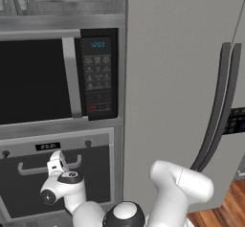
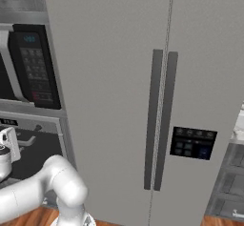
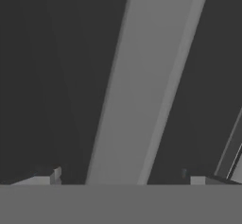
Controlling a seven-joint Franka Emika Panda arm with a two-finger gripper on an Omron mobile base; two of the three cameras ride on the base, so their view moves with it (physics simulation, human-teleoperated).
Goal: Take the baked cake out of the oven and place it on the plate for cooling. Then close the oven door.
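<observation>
Oven (image 1: 57,147) built in below the microwave (image 1: 57,80), left of the fridge (image 2: 157,101), oven door (image 1: 91,183) up and closed, pincer (image 3: 124,176) spread apart, straddling the door's silver bar handle (image 3: 142,90), fingertips (image 3: 49,176) close to the dark glass.

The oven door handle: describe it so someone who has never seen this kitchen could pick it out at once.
Left of the tall grey fridge stands a column with a black-windowed microwave above and the oven below. On the oven door, a dark glass panel under two dark knobs, runs the oven door handle: a curved silver bar lying horizontally, unlike the fridge's long dark upright handles.
</observation>
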